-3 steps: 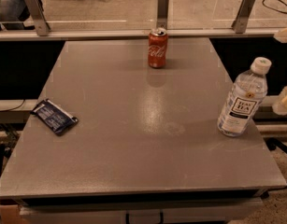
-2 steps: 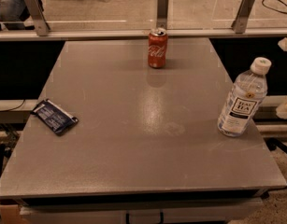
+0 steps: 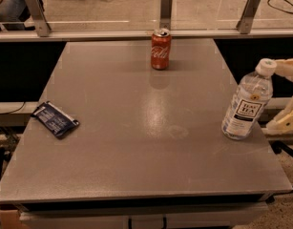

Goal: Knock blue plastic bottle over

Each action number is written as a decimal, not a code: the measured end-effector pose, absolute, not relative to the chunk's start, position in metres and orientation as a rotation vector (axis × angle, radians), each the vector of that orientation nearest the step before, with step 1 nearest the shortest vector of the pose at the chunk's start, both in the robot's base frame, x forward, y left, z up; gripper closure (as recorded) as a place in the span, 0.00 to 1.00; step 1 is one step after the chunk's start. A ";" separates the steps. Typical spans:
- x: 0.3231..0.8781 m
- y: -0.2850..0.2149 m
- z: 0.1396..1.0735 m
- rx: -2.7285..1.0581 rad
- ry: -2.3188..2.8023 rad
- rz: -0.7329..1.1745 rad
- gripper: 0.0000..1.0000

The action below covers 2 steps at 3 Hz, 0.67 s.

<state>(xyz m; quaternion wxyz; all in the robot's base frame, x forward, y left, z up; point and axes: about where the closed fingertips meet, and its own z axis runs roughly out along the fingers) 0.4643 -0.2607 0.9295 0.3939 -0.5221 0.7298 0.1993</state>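
The blue plastic bottle (image 3: 246, 101) stands upright near the right edge of the grey table (image 3: 136, 128). It is clear, with a white cap and a white label with dark lettering. My gripper (image 3: 285, 95) comes in from the right edge of the view, just right of the bottle. Its cream fingers are spread apart. The upper finger (image 3: 287, 67) is right beside the cap, and the lower finger (image 3: 284, 121) is off the table's right edge, level with the bottle's lower part. The gripper holds nothing.
A red Coca-Cola can (image 3: 160, 49) stands at the back centre of the table. A dark blue snack packet (image 3: 55, 119) lies at the left edge. A glass barrier with metal posts (image 3: 166, 8) runs behind the table.
My gripper has moved down and slightly left, so its upper finger is now level with the bottle's cap. The bottle, can and packet have not moved.
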 end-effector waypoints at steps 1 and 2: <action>0.467 -0.241 0.911 -1.289 1.761 0.620 0.00; 0.474 -0.215 0.901 -1.272 1.671 0.707 0.00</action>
